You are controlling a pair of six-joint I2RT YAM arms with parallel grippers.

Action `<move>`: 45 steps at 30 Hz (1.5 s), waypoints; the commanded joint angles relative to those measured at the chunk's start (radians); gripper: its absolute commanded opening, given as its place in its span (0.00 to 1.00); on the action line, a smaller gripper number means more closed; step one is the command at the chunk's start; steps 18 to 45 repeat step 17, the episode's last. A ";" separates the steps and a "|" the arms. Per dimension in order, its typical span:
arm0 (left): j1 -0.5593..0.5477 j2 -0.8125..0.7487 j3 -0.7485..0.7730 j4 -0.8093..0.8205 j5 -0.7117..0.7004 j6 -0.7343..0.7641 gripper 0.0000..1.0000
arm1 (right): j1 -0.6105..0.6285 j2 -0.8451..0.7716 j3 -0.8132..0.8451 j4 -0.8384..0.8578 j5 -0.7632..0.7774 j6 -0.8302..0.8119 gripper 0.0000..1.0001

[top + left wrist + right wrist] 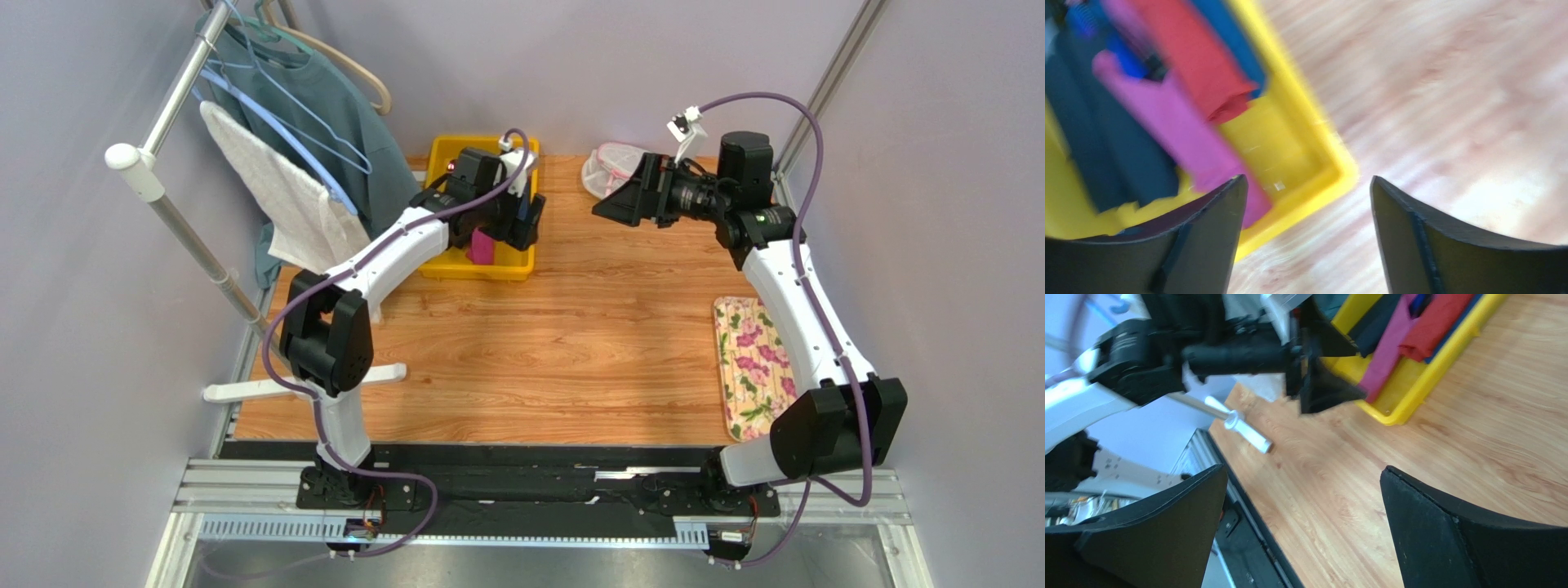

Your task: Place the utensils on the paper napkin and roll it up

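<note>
Yellow plastic tray [448, 271] sits at 11 o'clock on the wooden table [577, 355]. The pink napkin [1186, 135] lies folded inside it, between a dark fold [1100, 141] and a red fold [1198, 55]. The left gripper [1308, 187] hovers over the tray's near right corner, its fingers spread wide with nothing between them; that wrist view is blurred. The right gripper [1303, 478] hangs raised at 1 o'clock, pointing toward 9 o'clock, equally wide open and empty, just beside a white mesh pouch [610, 165]. A floral cloth [754, 368] lies at 4 o'clock along the table's right edge. The utensils cannot be made out in any view.
</note>
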 commanded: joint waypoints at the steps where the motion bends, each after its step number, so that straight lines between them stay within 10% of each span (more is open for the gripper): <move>1: -0.061 -0.062 0.153 -0.146 0.141 0.079 0.99 | -0.075 -0.044 -0.052 -0.004 0.109 -0.042 1.00; 8: -0.078 -0.083 0.196 -0.223 0.177 -0.083 0.99 | -0.151 -0.078 -0.179 -0.039 0.180 -0.135 1.00; 17: -0.123 -0.154 0.067 -0.208 -0.035 0.012 0.99 | -0.149 -0.115 -0.302 -0.073 0.215 -0.200 1.00; 45: -0.123 -0.154 0.067 -0.208 -0.035 0.012 0.99 | -0.149 -0.115 -0.302 -0.073 0.215 -0.200 1.00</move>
